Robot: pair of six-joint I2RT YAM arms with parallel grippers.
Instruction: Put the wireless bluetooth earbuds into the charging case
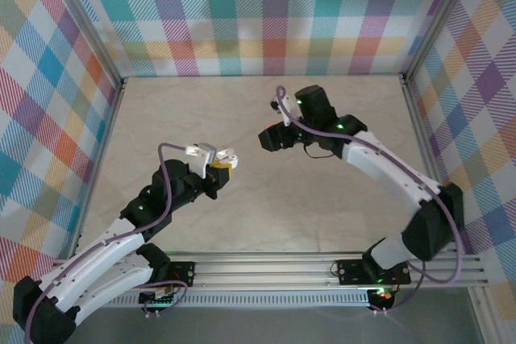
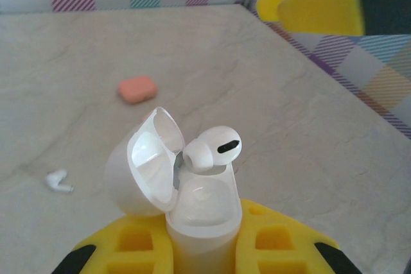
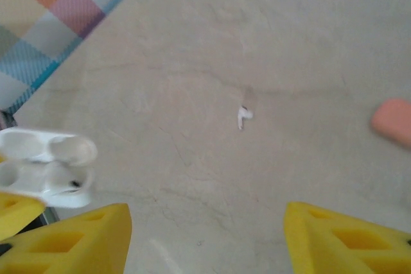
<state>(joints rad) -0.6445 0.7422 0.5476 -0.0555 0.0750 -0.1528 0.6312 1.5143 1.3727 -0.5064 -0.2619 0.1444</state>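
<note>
My left claw [image 2: 203,248] pinches the white case [image 2: 209,208], whose lid is open. One white earbud [image 2: 212,149] sticks out of its top. My right claw [image 3: 209,239] is spread and holds nothing. A second white earbud [image 3: 244,117] lies on the table [image 3: 192,49] ahead of it, near a pink case [image 3: 393,122].

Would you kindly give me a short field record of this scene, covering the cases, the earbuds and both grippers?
white case: lid open, held upright by left gripper
seated earbud: white, sitting high in one well of the white case
loose earbud: white, lying on the table
pink case: shut, on the table, apart from the loose earbud
left gripper: shut on the white case
right gripper: open, empty, above the table
</note>
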